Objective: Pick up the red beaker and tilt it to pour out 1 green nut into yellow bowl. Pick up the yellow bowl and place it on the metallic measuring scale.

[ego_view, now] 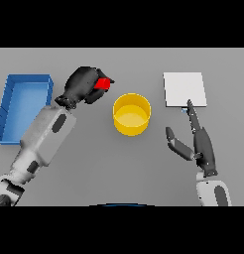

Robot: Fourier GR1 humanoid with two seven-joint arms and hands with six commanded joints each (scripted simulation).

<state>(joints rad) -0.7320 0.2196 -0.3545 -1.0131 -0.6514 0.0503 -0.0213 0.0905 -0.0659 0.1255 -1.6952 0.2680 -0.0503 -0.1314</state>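
Left hand fingers are curled round the red beaker, beside the round, smooth yellow bowl. Right hand fingers are straight, holding nothing; one fingertip touches the flat square scale.

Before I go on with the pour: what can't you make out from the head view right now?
- red beaker: mostly covered by the left hand curled round it; its opening and contents are hidden.
- Green nut: not visible anywhere, neither in the beaker nor in the yellow bowl.
- metallic measuring scale: its near edge is partly covered by the right hand; too small to read any display.
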